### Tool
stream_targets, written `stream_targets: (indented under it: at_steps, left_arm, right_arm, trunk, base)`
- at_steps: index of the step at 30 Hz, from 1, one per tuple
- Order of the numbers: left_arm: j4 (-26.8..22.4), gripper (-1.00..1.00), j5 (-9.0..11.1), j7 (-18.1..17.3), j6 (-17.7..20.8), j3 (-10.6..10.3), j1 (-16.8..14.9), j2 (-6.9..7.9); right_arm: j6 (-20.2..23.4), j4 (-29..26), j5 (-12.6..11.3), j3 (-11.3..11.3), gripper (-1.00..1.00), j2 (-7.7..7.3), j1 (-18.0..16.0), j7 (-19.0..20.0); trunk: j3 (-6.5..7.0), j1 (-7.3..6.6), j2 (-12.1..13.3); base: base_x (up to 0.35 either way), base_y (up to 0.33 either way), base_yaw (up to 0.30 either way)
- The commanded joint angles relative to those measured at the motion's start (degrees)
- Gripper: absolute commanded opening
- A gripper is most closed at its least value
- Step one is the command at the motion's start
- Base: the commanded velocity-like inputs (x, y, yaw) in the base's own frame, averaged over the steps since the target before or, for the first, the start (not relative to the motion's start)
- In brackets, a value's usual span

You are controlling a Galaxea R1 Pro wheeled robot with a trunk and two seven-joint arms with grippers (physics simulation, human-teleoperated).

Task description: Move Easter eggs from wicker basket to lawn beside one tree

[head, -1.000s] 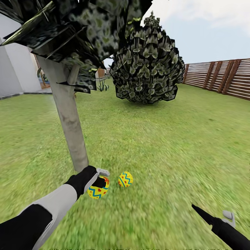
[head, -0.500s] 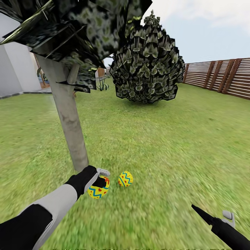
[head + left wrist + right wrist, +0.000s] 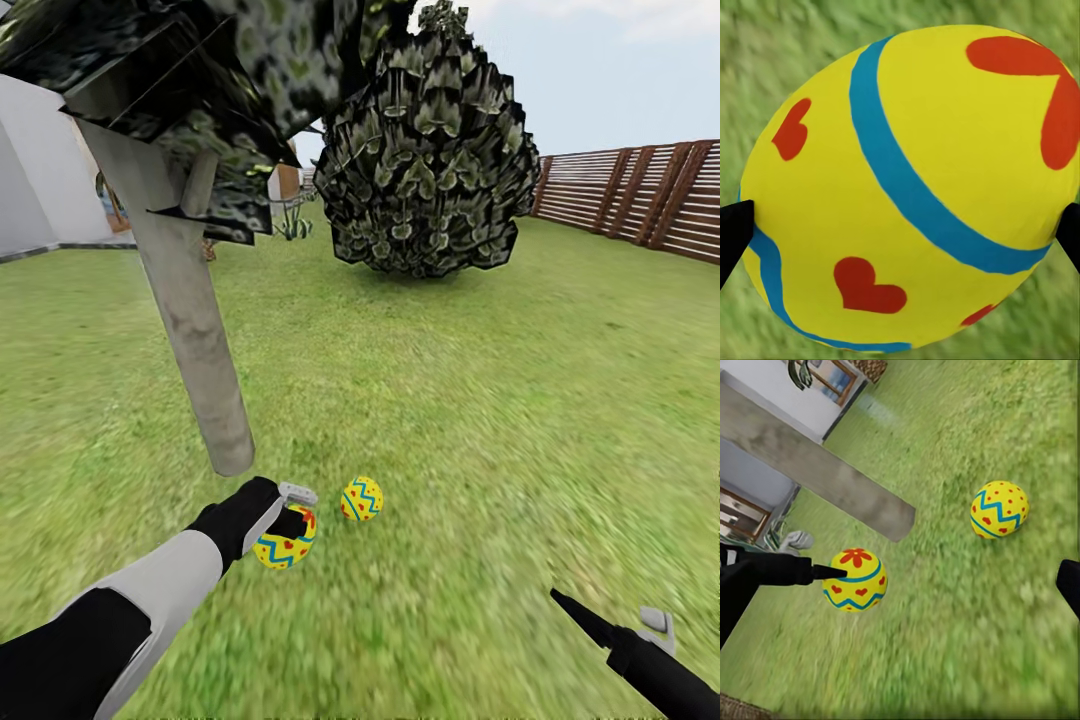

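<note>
Low over the grass, the left gripper (image 3: 291, 520) is clamped on a painted egg (image 3: 284, 544), its dark fingertips (image 3: 733, 232) pressing either side. Setting it down looks like the step in hand; the next move calls for lowering it and letting go gently so it does not roll. A second egg (image 3: 362, 498) already lies on the lawn (image 3: 480, 400) just beside it, both near the foot of the pale tree trunk (image 3: 190, 330). The right gripper (image 3: 620, 625) hangs apart, with nothing between its fingers.

Smooth, matt painted egg (image 3: 907, 187), rough pale-grey bark on tree trunk (image 3: 190, 310), slatted brown wooden fence (image 3: 640, 200).
</note>
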Motion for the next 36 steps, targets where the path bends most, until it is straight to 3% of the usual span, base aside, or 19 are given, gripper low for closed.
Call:
stream_targets:
  at_steps: [1,27,36]
  left_arm:
    - [0.0,-1.00,0.5,0.2,0.0,-0.4,-0.1,0.03]
    - [-0.1,-1.00,0.5,0.2,-1.8,-0.4,-0.1,0.03]
    - [-0.2,-1.00,0.5,0.2,-1.8,-0.4,-0.1,0.03]
  right_arm:
    - [0.4,0.0,-0.3,0.0,1.00,-0.02,0.0,0.0]
    - [0.4,0.0,-0.3,0.3,1.00,0.07,0.0,-0.1]
    - [0.4,0.0,-0.4,0.6,1.00,0.15,0.0,-2.4]
  trunk:
    - [-0.27,0.01,0.0]
    - [-6.03,0.68,-0.4]
    - [-8.03,0.92,-0.5]
  base:
    - [0.000,0.000,0.000]
    - [0.000,0.000,0.000]
    - [0.000,0.000,0.000]
